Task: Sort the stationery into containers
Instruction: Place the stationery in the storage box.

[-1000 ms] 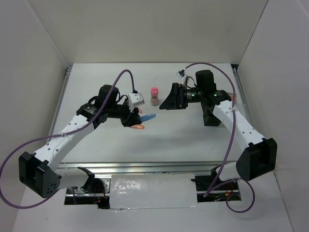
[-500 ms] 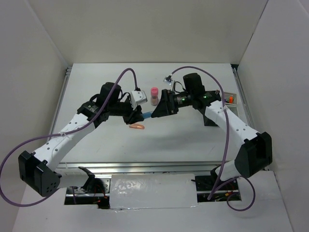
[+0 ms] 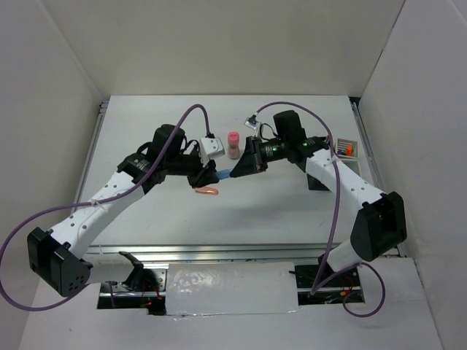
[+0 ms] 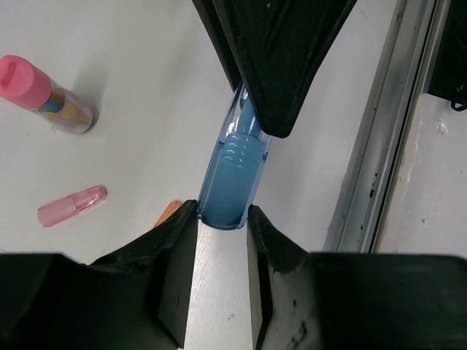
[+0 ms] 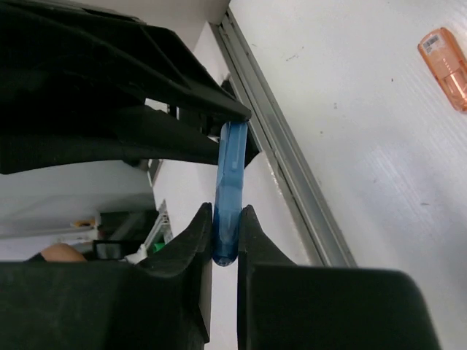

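Observation:
A translucent blue pen point(image 3: 226, 173) hangs above the table, held at both ends. My left gripper point(image 3: 212, 176) has one end of the pen between its fingertips point(image 4: 222, 211), and both pads touch it. My right gripper point(image 3: 238, 170) is shut on the rounded end point(image 5: 230, 189), its jaws point(image 5: 226, 213) pinching tight. An orange pen point(image 3: 208, 192) lies on the table below them. The pink-capped stubby cylinder point(image 3: 233, 144) stands just behind. A pink pen point(image 4: 71, 206) lies near it in the left wrist view.
The low white tray point(image 3: 343, 148) with a few items sits at the right edge by the metal rail. A dark square container point(image 3: 319, 179) is partly hidden under the right arm. White walls close in the table on three sides.
My right gripper swung left to the blue pen and shut on its free end. The left gripper shifted slightly right with the pen. The orange pen stayed on the table.

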You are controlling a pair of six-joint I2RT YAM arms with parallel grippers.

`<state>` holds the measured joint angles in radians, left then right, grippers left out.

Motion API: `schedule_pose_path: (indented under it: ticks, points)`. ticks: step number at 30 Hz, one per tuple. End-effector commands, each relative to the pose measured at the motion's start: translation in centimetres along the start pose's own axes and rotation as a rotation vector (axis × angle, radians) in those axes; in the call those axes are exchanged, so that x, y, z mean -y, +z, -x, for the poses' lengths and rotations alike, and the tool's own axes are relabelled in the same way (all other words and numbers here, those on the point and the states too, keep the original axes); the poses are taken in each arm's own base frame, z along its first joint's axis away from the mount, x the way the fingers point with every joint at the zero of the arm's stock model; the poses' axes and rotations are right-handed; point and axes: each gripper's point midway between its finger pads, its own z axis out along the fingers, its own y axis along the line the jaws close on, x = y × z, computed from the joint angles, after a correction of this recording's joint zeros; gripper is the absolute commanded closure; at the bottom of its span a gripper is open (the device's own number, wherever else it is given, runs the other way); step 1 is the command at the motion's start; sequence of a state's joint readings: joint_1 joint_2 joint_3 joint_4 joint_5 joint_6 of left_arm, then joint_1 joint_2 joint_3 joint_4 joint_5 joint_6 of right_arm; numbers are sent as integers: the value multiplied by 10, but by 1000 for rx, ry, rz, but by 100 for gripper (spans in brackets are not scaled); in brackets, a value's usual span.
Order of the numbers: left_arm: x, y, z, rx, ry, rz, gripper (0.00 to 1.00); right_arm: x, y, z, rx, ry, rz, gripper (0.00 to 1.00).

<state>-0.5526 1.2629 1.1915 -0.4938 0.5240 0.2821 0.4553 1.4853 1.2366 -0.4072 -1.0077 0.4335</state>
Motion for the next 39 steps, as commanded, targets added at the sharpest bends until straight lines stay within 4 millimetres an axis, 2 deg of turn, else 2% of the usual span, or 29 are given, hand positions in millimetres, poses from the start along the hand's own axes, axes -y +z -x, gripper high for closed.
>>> schedule_pose_path:
  ticks: [1,2,3,6,8,9,11,12,13,14,15,16,17,20,22,24,26,30,33,39]
  points:
    - [-6,-5,19,41,21,35,63,-21,-6,14,30,-119,33,100]
    - [-8,-6,19,36,19,49,31,-26,-9,16,38,-147,26,100]
    - [-9,-7,19,32,8,59,1,-23,-13,15,38,-145,-2,100]
    - [-15,-12,17,31,-5,99,1,-17,-32,20,76,-188,-75,100]
    - [-21,-18,15,35,-25,128,1,4,-62,33,149,-235,-190,100]
    - [-27,-22,11,35,-66,149,1,21,-84,33,172,-207,-264,100]
    - [-35,-25,7,32,-112,175,1,48,-120,35,208,-285,-451,100]
    - [-42,-27,3,27,-146,194,1,59,-136,27,201,-255,-517,100]
    - [-42,-27,0,20,-156,182,1,71,-166,32,211,-307,-610,100]
    - [-45,-26,-6,7,-161,178,1,84,-185,16,156,-256,-715,100]
    - [-46,-25,-9,3,-167,174,1,91,-196,9,112,-249,-760,100]
    - [-48,-23,-9,9,-168,180,1,102,-224,11,83,-267,-839,100]
    - [-50,-20,-12,1,-182,186,1,111,-241,-3,36,-210,-917,100]
    - [-50,-11,-18,-27,-184,152,1,129,-298,-14,6,-170,-1105,100]
    - [-53,-4,-29,-74,-188,134,1,143,-331,-21,-22,-161,-1211,100]
    - [-58,0,-33,-103,-192,138,1,158,-352,-34,-99,-131,-1280,100]
    - [-62,6,-41,-136,-203,141,1,172,-366,-45,-152,-76,-1298,100]
    - [-66,14,-47,-142,-204,141,1,190,-376,-49,-177,-32,-1309,100]
    - [-69,16,-50,-141,-198,151,1,202,-382,-42,-170,-46,-1335,100]
    - [-71,22,-70,-177,-181,161,1,219,-383,-25,-141,-39,-1331,100]
